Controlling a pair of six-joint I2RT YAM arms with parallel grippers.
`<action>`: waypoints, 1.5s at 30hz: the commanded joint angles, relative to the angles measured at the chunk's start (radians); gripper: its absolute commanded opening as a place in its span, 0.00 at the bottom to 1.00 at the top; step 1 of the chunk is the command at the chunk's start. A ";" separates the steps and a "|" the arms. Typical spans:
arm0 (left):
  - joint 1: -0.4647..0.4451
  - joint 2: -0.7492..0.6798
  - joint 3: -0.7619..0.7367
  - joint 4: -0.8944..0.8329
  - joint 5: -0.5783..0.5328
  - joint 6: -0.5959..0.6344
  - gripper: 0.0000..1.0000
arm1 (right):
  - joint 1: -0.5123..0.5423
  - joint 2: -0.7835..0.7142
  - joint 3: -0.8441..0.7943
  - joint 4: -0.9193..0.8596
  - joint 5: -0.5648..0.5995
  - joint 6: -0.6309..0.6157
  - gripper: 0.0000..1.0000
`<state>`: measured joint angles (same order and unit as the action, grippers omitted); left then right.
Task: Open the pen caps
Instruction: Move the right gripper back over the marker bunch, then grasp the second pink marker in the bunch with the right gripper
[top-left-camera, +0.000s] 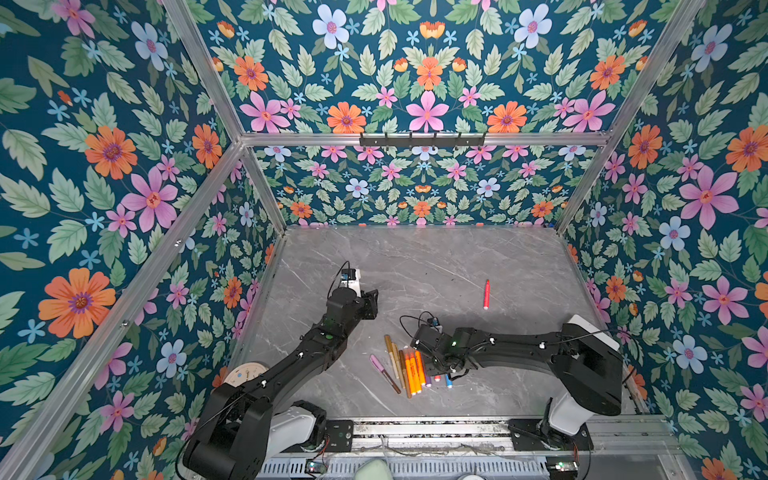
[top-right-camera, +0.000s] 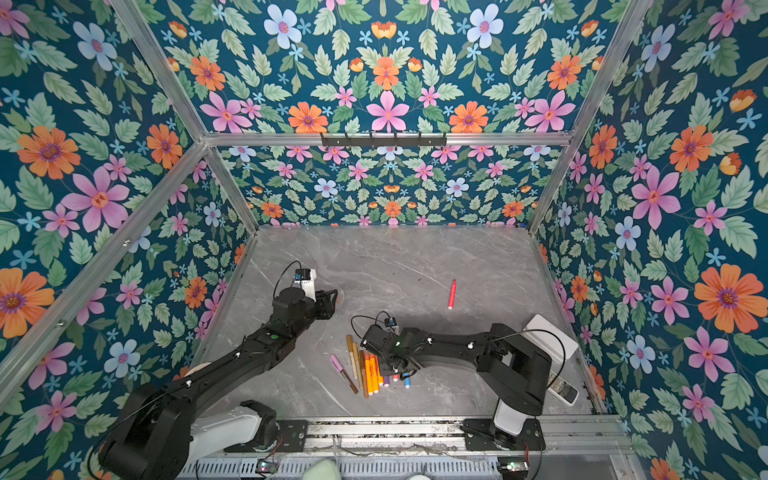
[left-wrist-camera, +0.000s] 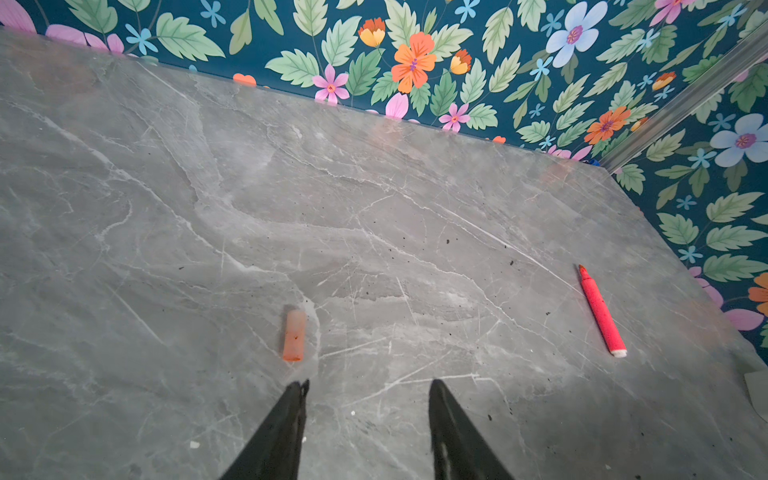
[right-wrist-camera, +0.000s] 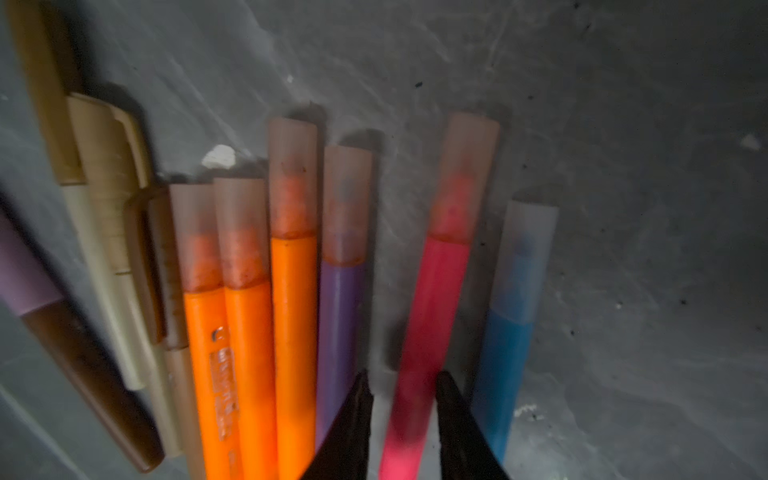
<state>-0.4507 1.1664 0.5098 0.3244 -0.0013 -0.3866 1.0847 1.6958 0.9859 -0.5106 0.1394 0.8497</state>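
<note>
Grey marble table (top-left-camera: 436, 257) carries a row of pens (top-left-camera: 409, 370) near the robot's side, their frosted caps (right-wrist-camera: 293, 174) on. The right gripper (right-wrist-camera: 403, 378) sits low over the row, jaws narrow on either side of the pink pen (right-wrist-camera: 432, 316); whether they pinch it cannot be told. The left gripper (left-wrist-camera: 368, 384) hovers above bare table, jaws moderately apart and holding nothing, a loose orange cap (left-wrist-camera: 294, 336) lying just ahead. An uncapped red pen (left-wrist-camera: 602, 311) lies well apart.
</note>
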 joint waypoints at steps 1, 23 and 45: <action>0.000 -0.001 0.006 0.024 0.000 -0.001 0.50 | 0.001 0.014 0.005 -0.009 0.001 0.026 0.27; 0.001 0.021 0.013 0.025 0.012 -0.008 0.50 | 0.091 0.062 0.023 -0.085 0.062 0.118 0.26; -0.063 -0.058 -0.089 0.308 0.230 -0.091 1.00 | 0.042 -0.374 -0.038 -0.120 0.318 -0.057 0.06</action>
<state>-0.5133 1.0920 0.4179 0.5255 0.1734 -0.4183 1.1534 1.3865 0.9714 -0.6083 0.3859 0.8711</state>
